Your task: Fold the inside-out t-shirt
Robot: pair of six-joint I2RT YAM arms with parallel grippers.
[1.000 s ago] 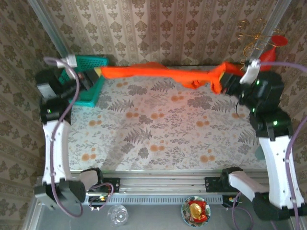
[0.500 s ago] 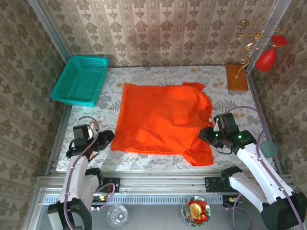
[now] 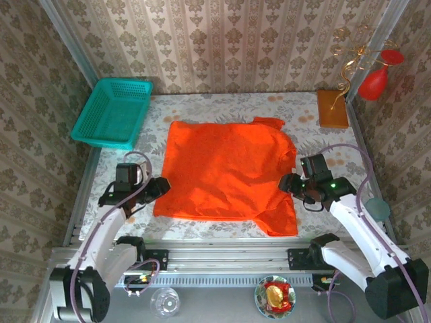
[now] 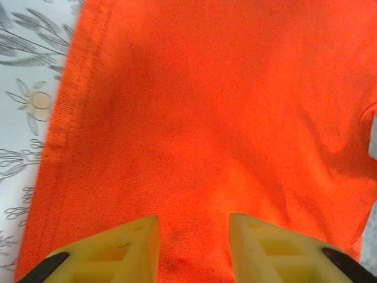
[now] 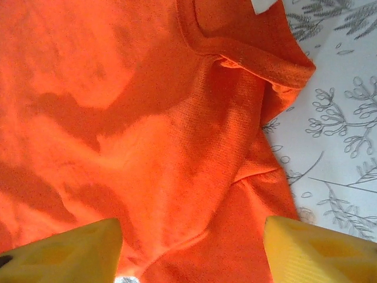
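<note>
- The flowered desk (image 3: pixel 222 108) spreads before you; a second ago its middle lay bare, and now cloth covers it.
- The inside-out t-shirt (image 3: pixel 225 175) lies flat on the desk's centre, hem toward your left arm, collar toward your right, one sleeve pointing to the far side and one at the near right corner. A second ago it hung as a taut orange band in the air along the far edge, stretched between both raised arms. Since half a second ago it has only settled slightly, the near left corner creeping nearer the desk's front edge.
- The teal basket (image 3: pixel 111 111) sits at the far left corner, apart from the shirt. It was half hidden behind your left arm a second ago and is now in full sight.
- Your left gripper (image 3: pixel 161 186) is down low at the shirt's hem side. In the left wrist view its yellow fingers stand apart (image 4: pixel 194 236) with orange cloth (image 4: pixel 224 118) lying loose below them, nothing pinched. A second ago it was clamped on the shirt.
- Your right gripper (image 3: pixel 286 183) is low beside the collar, fingers spread wide (image 5: pixel 191 236) above the fabric (image 5: pixel 118 118), gripping nothing. It too has let go.
- The brown-orange block (image 3: pixel 333 109) rests at the far right corner, unmoved.
- The red vase (image 3: pixel 374 81) stands just beyond the block, off the desk's corner.
- A white tag (image 5: pixel 262 5) shows at the collar in the right wrist view.
</note>
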